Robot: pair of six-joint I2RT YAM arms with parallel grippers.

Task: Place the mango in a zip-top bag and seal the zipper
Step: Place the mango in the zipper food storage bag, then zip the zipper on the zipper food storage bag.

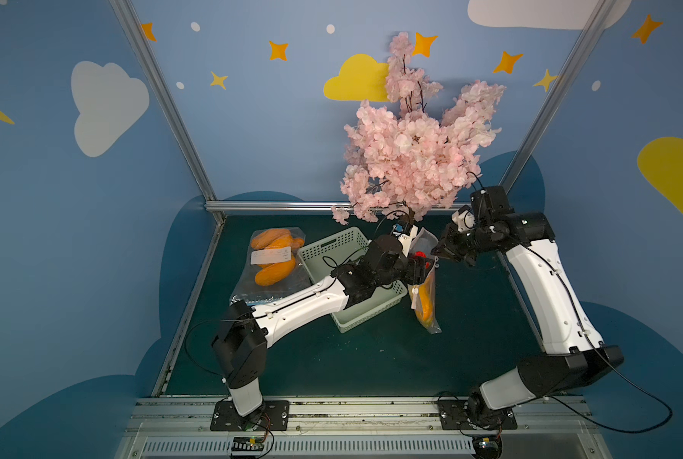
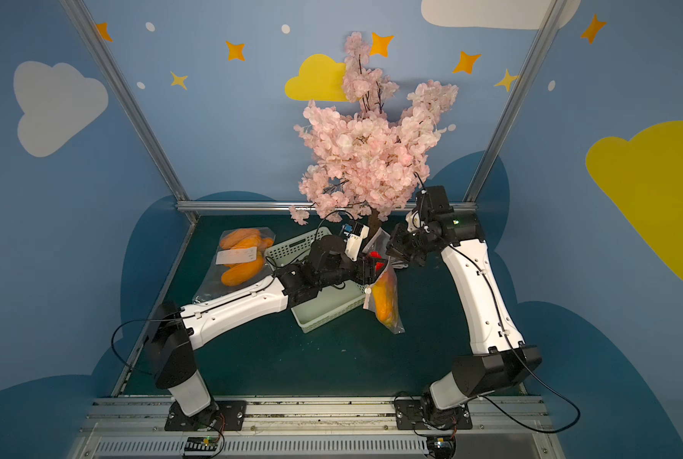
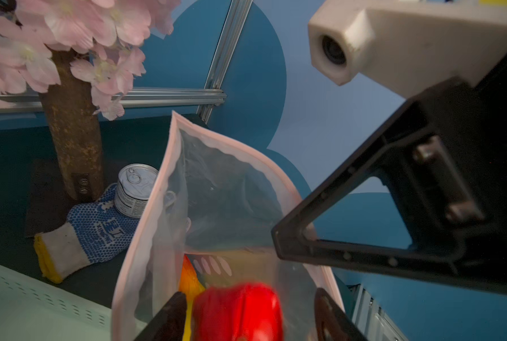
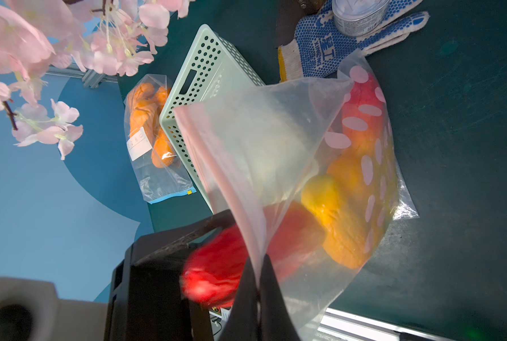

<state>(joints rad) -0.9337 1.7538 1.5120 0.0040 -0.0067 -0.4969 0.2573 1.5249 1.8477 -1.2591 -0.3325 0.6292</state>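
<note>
Hovering over the mouth of the zip-top bag (image 4: 255, 141), the left end effector (image 3: 249, 295) has its 2 fingers spread wider than the red mango (image 4: 213, 274) between them. A gap shows on each side in the left wrist view, so I judge the fruit loose rather than gripped. Its blur suggests that it is dropping, and in the right wrist view its lower part shows through the film, inside the bag. The right end effector (image 4: 258, 271) is closed tight on the bag's pink-edged rim, pinching the film and lifting that side so that the mouth gapes up toward the left arm. That hold is what makes the soft bag stand open. Orange-yellow fruit (image 4: 343, 236) lies lower in the bag, whose bottom rests on the desk (image 1: 371, 357), and the zipper is not yet sealed. Just beside the bag stands a pale green perforated basket (image 1: 331, 242), under the left arm. Beyond it a second clear bag (image 1: 272, 258) of orange fruit lies flat, out of the way. Behind the held bag a blue-dotted glove (image 3: 90, 233) lies under a tin can (image 3: 137, 189) at the foot of a pink blossom tree (image 1: 411, 147). The desk is dark green and matte, framed by aluminium rails. The walls (image 1: 252, 119) are blue, painted with clouds and stars.
</note>
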